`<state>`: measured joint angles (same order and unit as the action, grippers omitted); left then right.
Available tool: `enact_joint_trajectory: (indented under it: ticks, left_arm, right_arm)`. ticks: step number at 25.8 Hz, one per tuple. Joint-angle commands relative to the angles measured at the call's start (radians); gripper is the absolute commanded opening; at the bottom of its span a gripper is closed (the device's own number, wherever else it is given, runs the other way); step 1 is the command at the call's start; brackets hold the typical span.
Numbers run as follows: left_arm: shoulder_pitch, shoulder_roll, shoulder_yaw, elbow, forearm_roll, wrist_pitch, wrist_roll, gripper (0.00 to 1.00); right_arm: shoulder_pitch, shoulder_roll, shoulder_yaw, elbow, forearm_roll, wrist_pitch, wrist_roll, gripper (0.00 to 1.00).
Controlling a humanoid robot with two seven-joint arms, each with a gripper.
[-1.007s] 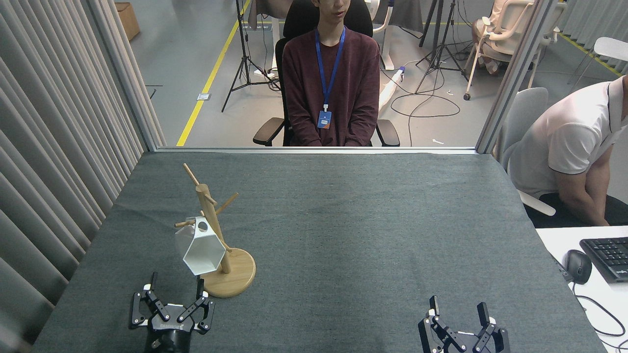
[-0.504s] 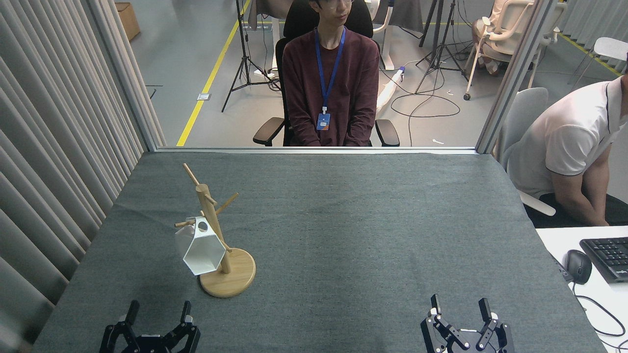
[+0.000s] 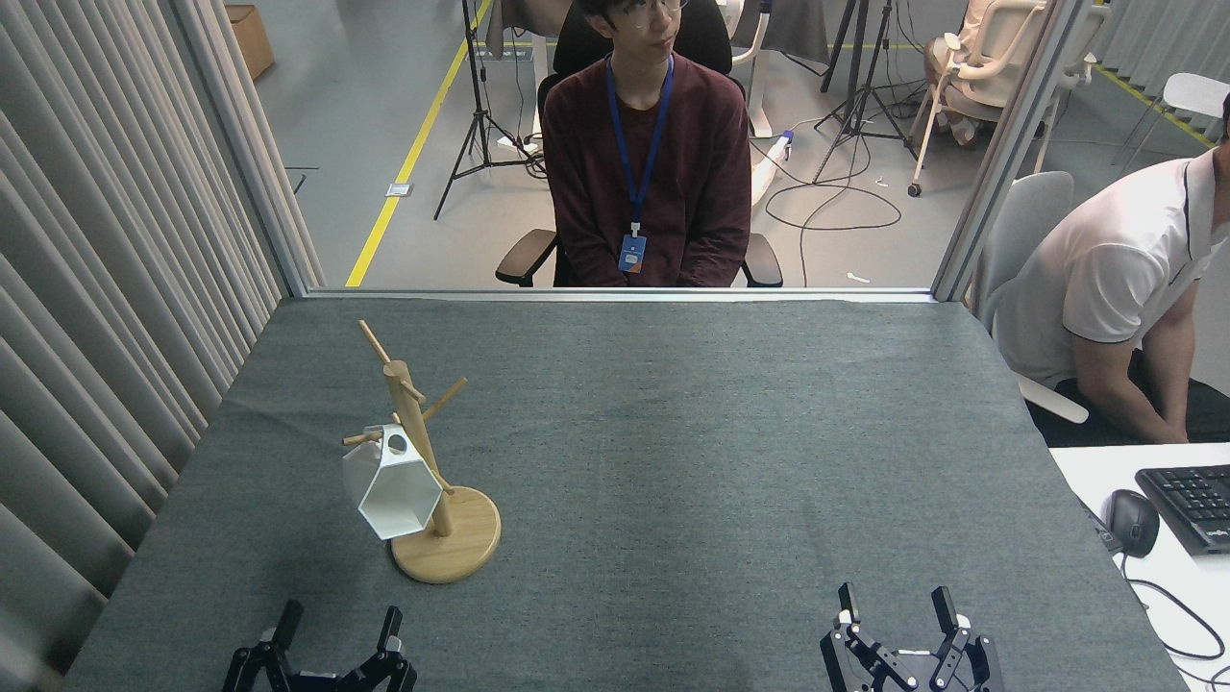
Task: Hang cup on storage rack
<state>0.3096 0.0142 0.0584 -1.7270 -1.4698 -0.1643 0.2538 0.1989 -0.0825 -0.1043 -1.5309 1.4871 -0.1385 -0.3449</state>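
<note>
The cup hangs on the rack, carried by a low peg on the rack's left side; its open mouth faces toward the camera and slightly down, the small round hole near its rim sits at the top by the peg; nothing else touches it. The rack stands upright on its round base on the left half of the table, which is covered in grey cloth; 3 further pegs show higher on the post, all bare.

The left gripper sits at the bottom edge of the view, just in front of the rack's base and apart from it; its 2 fingers are spread and hold nothing. The right gripper sits at the bottom right, well apart from the rack; its fingers are likewise spread and empty.

Beyond the table's far edge a person in a dark red top sits on a chair; a second person in a white shirt sits at the right, near a keyboard and mouse on a white desk.
</note>
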Motion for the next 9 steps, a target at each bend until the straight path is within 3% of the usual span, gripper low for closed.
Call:
enact_joint_trajectory:
  ticks: [1,9]
  left_arm:
    - [-0.001,-0.002,-0.008,0.001,0.000,0.005,0.002,0.99]
    - [-0.003,-0.002,-0.009,0.001,0.000,0.005,0.002,0.99]
  right_arm:
    - [0.001,0.000,0.000,0.000,0.002,0.000,-0.003,0.98]
    - [0.001,-0.011,0.000,0.000,0.001,-0.001,-0.005,0.98]
